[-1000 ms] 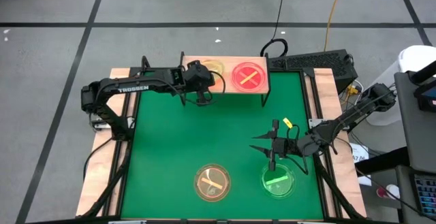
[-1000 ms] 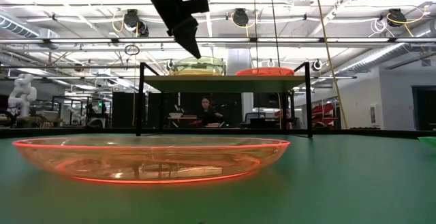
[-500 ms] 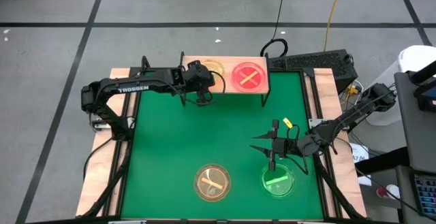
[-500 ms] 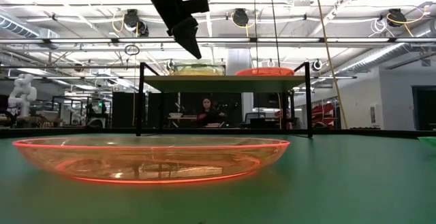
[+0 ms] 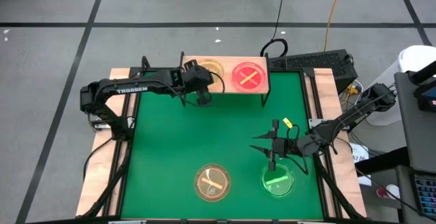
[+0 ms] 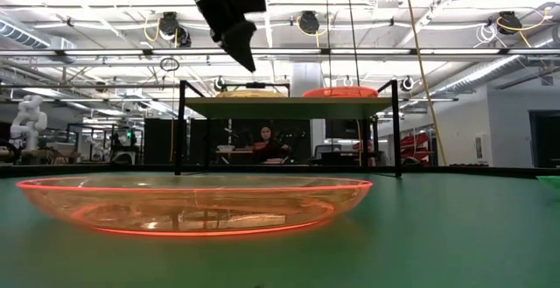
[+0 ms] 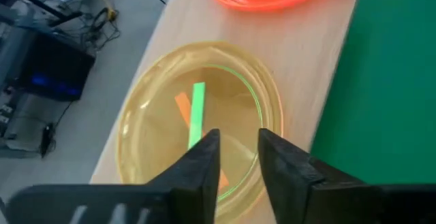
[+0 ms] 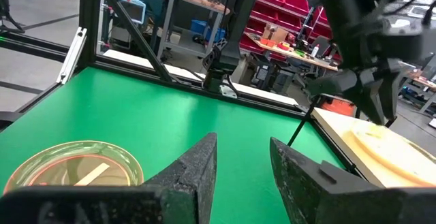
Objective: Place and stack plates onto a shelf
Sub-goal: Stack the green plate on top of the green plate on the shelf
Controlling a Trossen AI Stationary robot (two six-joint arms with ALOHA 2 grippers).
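The shelf (image 5: 262, 86) stands at the mat's far edge. On its left half lies an amber plate (image 7: 157, 122) with a green stripe; an orange stripe shows beneath it. A pink plate (image 5: 249, 75) lies on the right half. My left gripper (image 7: 238, 157) hovers open just above the amber plate's near rim; in the low view (image 6: 243, 53) it stands clear of the plate (image 6: 252, 87). Another amber plate (image 5: 212, 182) and a green plate (image 5: 278, 180) rest on the mat near the front. My right gripper (image 5: 266, 146) hangs open above the mat beside the green plate.
The green mat (image 5: 170, 142) fills the table between wooden side strips. A computer case and cables lie past the far right corner. In the low view, a person sits at a desk in the room behind the shelf (image 6: 265, 144).
My left gripper has opened and let go of the amber plate on the shelf. The plate, which stood raised and domed above the board, has dropped flat onto the shelf's left half. The gripper has stayed above the plate's near rim.
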